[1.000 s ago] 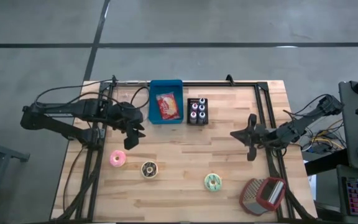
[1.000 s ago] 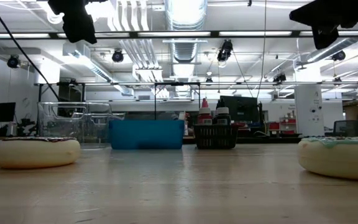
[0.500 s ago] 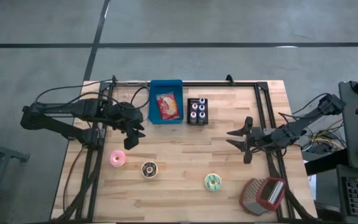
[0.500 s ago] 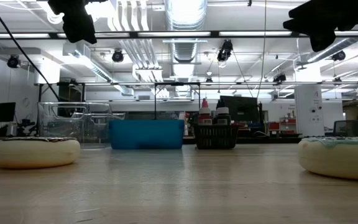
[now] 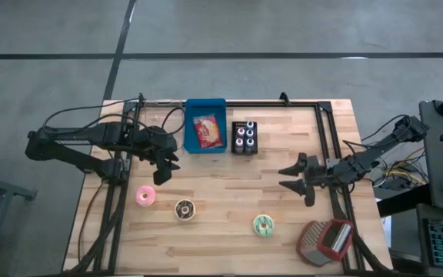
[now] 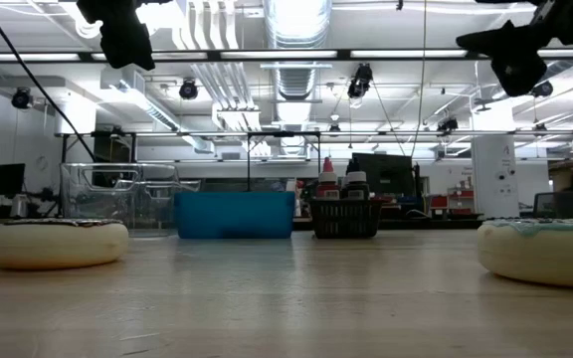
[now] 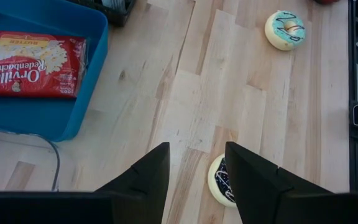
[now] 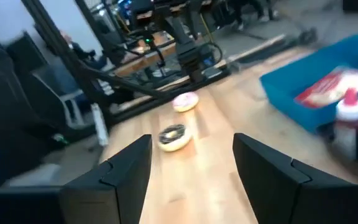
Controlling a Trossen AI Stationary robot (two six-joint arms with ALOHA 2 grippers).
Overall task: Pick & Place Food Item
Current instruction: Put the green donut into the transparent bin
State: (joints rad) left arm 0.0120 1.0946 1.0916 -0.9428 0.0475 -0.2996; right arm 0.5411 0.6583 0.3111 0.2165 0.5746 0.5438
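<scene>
Reaching out over the bench (image 5: 229, 200) with my right gripper (image 5: 292, 178), I am at the approach step of the pick: nothing is in hand yet. My right fingers (image 8: 129, 168) stand well apart with only air between them, held above the boards and pointing nearly level across the bench toward the other arm. The food I could take lies on the near half: a mint-glazed donut (image 5: 263, 225) closest to me, a chocolate-drizzled donut (image 5: 184, 209) near the middle, and a pink donut (image 5: 144, 196) over by the left side. The blue bin (image 5: 205, 136) at the far edge already holds a red popcorn packet (image 5: 208, 131), so I judge it the drop place. My left gripper (image 5: 162, 165) waits above the pink donut's corner, its fingers (image 7: 145, 177) partly parted and empty. Next, I reckon, I must tip my wrist downward, swing toward the mint-glazed donut, and settle one finger on each side before closing.
</scene>
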